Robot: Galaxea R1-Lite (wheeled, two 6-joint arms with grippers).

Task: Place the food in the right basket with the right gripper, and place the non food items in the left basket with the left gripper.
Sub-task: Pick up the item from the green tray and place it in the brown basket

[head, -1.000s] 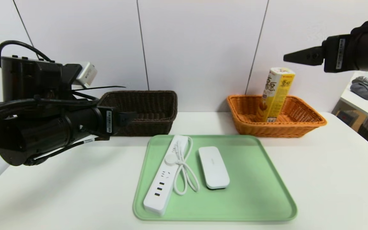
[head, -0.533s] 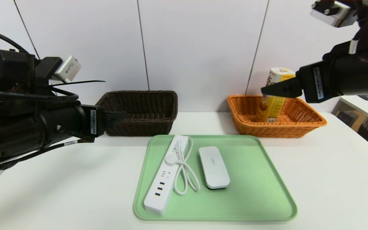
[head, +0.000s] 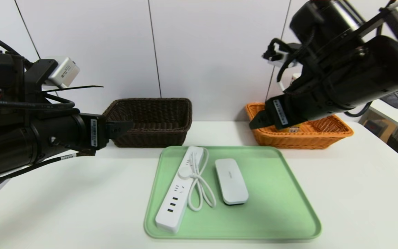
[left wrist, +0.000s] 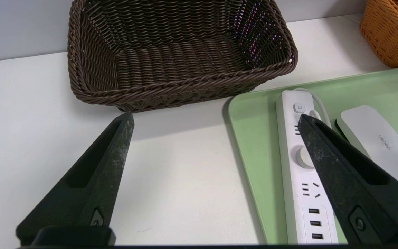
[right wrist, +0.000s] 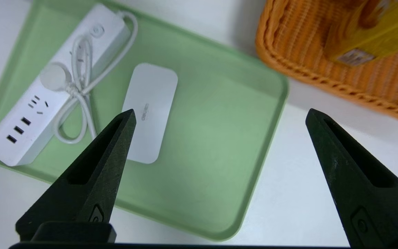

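A: What is hard to see in the head view?
B: The yellow carton (right wrist: 375, 31). The right arm (head: 344, 69) crosses in front of it at upper right; only a pale top bit and a scrap of its foot show. It stands in the orange wicker basket (head: 299, 141), right of centre. In the right wrist view its upper part runs off the upper right corner.
A: Right gripper (right wrist: 220, 110)?
B: Empty, fingers wide apart. In the head view its tip overlaps the orange basket's left end; cannot tell whether they touch.
A: Left gripper (left wrist: 216, 117)?
B: Fingers apart, nothing between them. Head view, left side: its tip overlaps the lower left of the dark wicker basket (head: 150, 138).
A: And the non-food things?
B: Both on the green tray (head: 271, 207), lower middle. White power strip (head: 174, 200) slants at the tray's left, its looped cord (head: 202, 186) lying partly over it; white oblong device (head: 231, 181) just beside. In the left wrist view, one finger covers part of strip and cord.
A: Surroundings?
B: Pale wall (head: 212, 52) behind; side shelf (head: 396, 114) at the right edge, partly masked by the arm.
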